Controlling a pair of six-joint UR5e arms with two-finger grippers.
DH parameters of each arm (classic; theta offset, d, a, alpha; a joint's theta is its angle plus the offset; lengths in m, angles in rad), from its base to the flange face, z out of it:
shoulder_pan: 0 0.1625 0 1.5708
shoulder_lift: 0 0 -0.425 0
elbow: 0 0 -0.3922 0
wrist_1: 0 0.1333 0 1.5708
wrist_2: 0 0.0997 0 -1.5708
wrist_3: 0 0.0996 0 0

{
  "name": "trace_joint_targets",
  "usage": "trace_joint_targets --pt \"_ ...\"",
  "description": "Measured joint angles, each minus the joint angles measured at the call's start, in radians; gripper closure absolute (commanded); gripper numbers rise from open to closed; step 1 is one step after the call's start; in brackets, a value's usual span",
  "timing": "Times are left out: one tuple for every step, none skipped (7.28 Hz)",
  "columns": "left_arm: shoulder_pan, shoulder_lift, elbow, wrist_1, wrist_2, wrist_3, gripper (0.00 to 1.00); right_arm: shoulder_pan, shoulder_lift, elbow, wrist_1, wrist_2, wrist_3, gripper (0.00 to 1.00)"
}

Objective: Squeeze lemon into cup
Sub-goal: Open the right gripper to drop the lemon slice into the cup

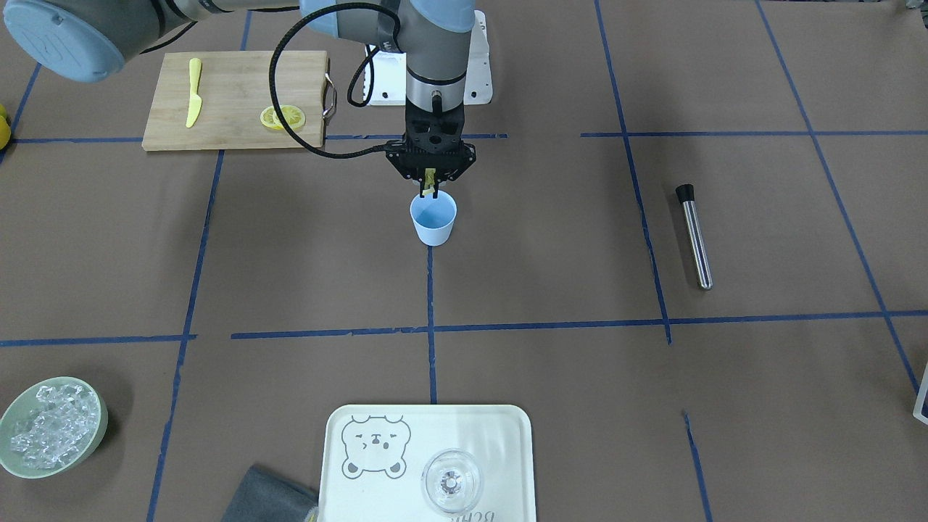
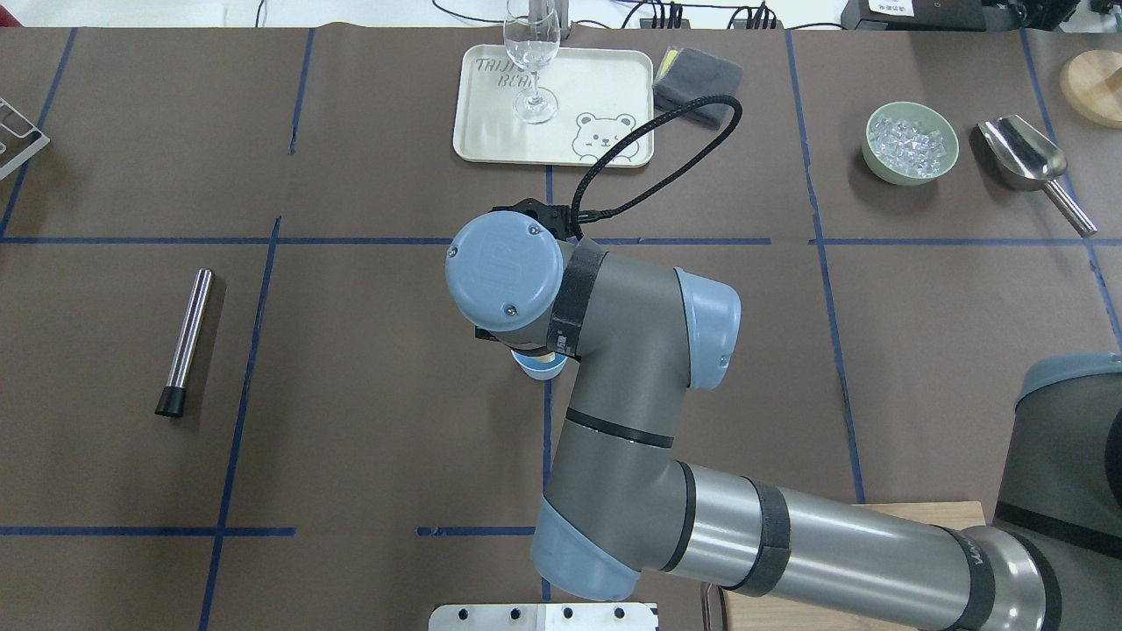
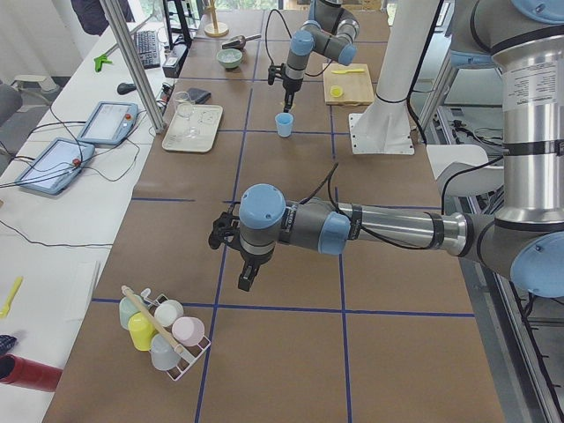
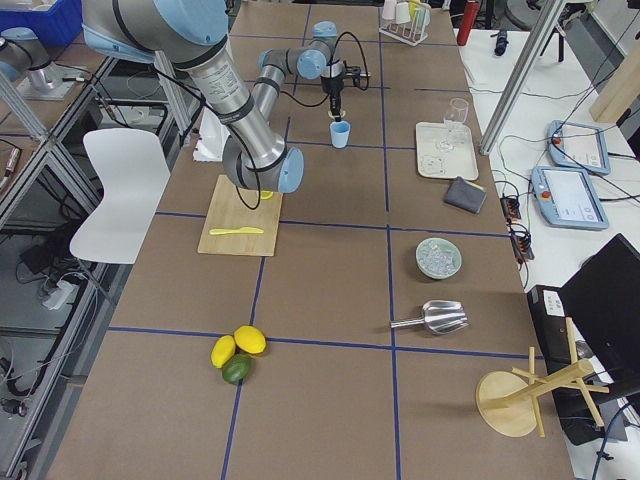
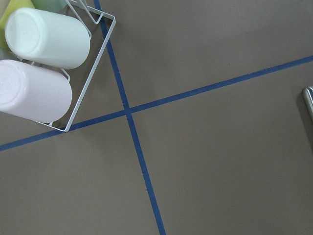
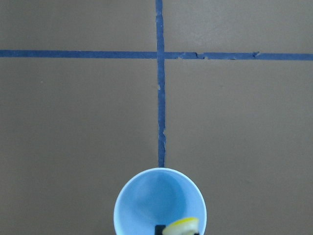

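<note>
Gripping lemon [image 1: 430, 177], right end effector [image 1: 429, 191] above cup [image 1: 433, 220].

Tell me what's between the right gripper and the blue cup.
Only the lemon slice, which the right gripper holds in its jaws above the cup; front-facing view.

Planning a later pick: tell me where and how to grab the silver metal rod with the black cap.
Take the silver metal rod with the black cap at mid-shaft, coming straight down from above. It lies flat on the brown table with nothing beside it, so both long sides are open to a pinch across its narrow width. The smooth shaft may slip, so stay central.
</note>
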Motion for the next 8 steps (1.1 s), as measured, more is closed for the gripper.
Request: trace_joint_targets --pt "0.0 0.0 0.0 0.0 0.0 0.0 0.0 0.0 -0.001 0.0 0.001 0.0 -0.001 0.01" --pt "0.0 0.001 0.0 0.0 0.0 0.0 0.0 0.0 -0.001 -0.001 0.002 0.0 -0.003 0.01" --pt "0.0 0.001 0.001 0.0 0.0 0.0 0.0 0.0 -0.001 -0.001 0.002 0.0 -0.004 0.01" --pt "0.001 0.001 0.001 0.0 0.0 0.0 0.0 0.001 -0.001 -0.001 0.002 0.0 -0.005 0.0" --pt "0.001 0.0 0.002 0.0 0.0 0.0 0.0 0.001 -0.001 -0.001 0.002 0.0 -0.005 0.0" --pt "0.001 0.0 0.002 0.0 0.0 0.0 0.0 0.005 -0.001 0.003 0.001 0.002 -0.013 0.0" --pt "0.001 -0.001 0.001 0.0 0.001 0.0 0.0 0.021 -0.002 0.009 0.001 0.014 -0.037 0.0" --pt "0.004 -0.005 0.003 -0.002 0.001 0.0 0.0 0.055 -0.006 0.013 0.0 0.045 -0.079 0.0"
